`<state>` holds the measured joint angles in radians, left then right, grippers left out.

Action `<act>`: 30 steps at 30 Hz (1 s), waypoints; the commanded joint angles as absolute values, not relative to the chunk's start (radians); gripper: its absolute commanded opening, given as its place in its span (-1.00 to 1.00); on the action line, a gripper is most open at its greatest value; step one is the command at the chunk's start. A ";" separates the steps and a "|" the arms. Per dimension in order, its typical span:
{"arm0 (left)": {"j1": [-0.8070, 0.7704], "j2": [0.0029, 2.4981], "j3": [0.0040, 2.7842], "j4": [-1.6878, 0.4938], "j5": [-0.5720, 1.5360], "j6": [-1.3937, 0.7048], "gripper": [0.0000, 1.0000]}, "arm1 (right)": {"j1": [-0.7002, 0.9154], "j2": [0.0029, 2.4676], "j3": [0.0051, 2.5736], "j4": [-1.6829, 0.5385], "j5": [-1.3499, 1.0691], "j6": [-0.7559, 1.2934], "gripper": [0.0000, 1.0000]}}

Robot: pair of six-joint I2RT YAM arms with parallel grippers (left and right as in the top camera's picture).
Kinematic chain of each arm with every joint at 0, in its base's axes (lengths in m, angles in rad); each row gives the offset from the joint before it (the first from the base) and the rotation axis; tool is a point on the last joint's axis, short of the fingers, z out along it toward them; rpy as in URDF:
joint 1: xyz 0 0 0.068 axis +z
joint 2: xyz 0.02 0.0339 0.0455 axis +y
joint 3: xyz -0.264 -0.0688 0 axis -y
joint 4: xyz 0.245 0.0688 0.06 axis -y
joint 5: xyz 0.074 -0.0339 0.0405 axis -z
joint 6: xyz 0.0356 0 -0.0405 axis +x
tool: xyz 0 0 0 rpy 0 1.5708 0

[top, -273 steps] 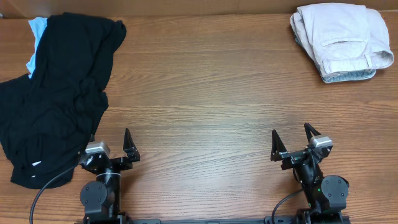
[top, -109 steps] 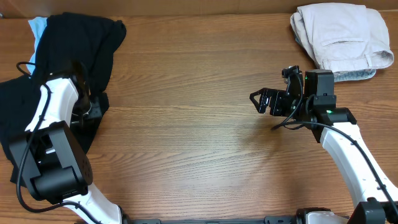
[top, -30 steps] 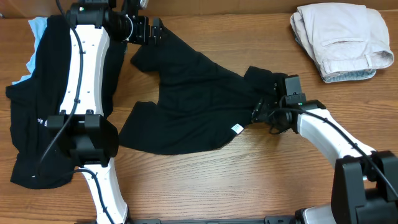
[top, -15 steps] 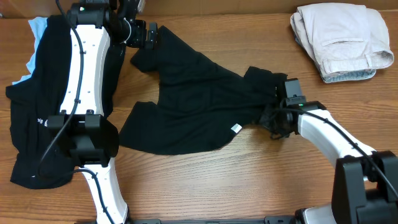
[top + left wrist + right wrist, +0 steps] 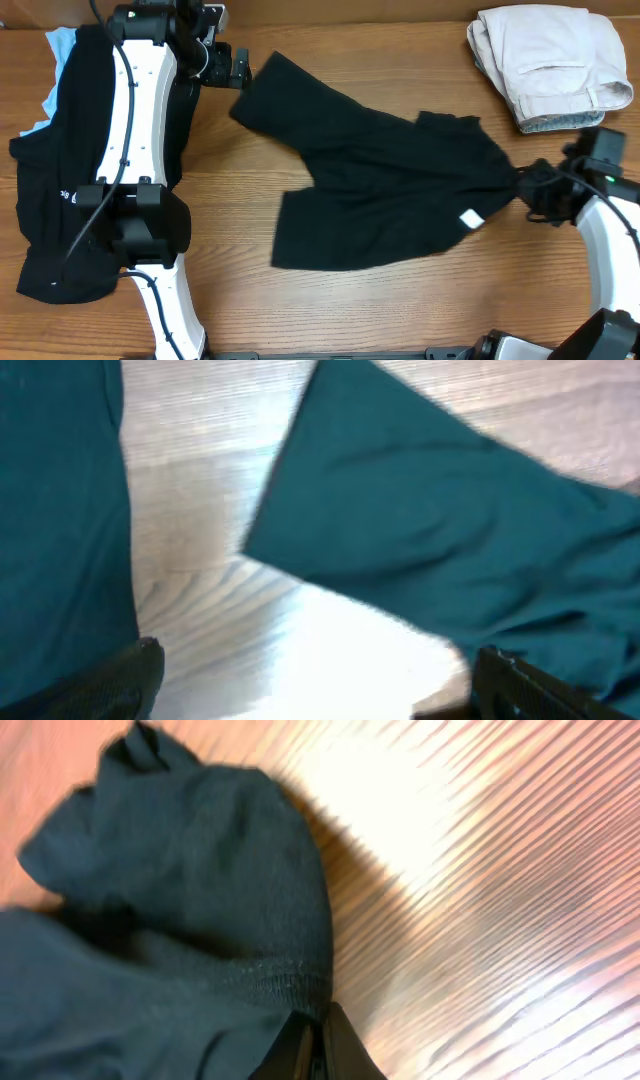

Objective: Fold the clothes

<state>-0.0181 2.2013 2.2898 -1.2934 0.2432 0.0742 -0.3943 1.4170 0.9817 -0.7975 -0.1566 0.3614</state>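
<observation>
A black short-sleeved tee (image 5: 380, 170) lies spread across the middle of the table, its small white tag (image 5: 469, 220) near its right end. My right gripper (image 5: 523, 190) is shut on the tee's right edge. In the right wrist view the closed fingers (image 5: 320, 1045) pinch the stitched hem (image 5: 270, 975). My left gripper (image 5: 237, 68) is open beside the tee's upper left corner and holds nothing. In the left wrist view that corner (image 5: 420, 530) lies just ahead of the spread fingertips (image 5: 130, 670). More black clothes (image 5: 60, 200) are piled at the left edge.
A folded beige garment (image 5: 550, 60) lies at the back right corner. A light blue cloth (image 5: 55, 55) peeks from under the left pile. Bare wooden table (image 5: 350, 310) runs along the front.
My right gripper closed on the tee and dragged it to the right across the table. The tee's left corner is beside the open left gripper, which moved to the back left.
</observation>
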 commanded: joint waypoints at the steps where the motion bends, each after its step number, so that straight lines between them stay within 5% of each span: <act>1: -0.021 2.188 2.285 -1.309 0.229 0.071 1.00 | -0.457 1.419 1.002 -0.751 -0.159 0.321 -0.92; 3: -0.022 2.188 2.254 -1.307 0.231 0.069 1.00 | -0.480 1.423 1.002 -0.735 -0.160 0.323 -0.68; 6: -0.026 2.188 2.175 -1.270 0.239 0.042 0.98 | -0.495 1.423 1.002 -0.735 -0.185 0.325 0.45; 9: -0.038 2.188 2.075 -1.200 0.237 0.018 0.84 | -0.495 1.423 1.002 -0.746 -0.234 0.325 0.83; 14: -0.055 2.188 1.929 -1.047 0.236 -0.015 0.57 | -0.482 1.423 1.002 -0.763 -0.307 0.324 0.86; 30: -0.151 2.191 1.693 -0.684 0.015 -0.015 0.52 | -0.398 1.423 1.002 -0.750 -0.306 0.324 0.81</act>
<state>-0.1524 2.1998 1.7191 -0.7055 0.0898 -0.0013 -0.4011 1.4193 0.9817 -0.7547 -0.3096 0.3321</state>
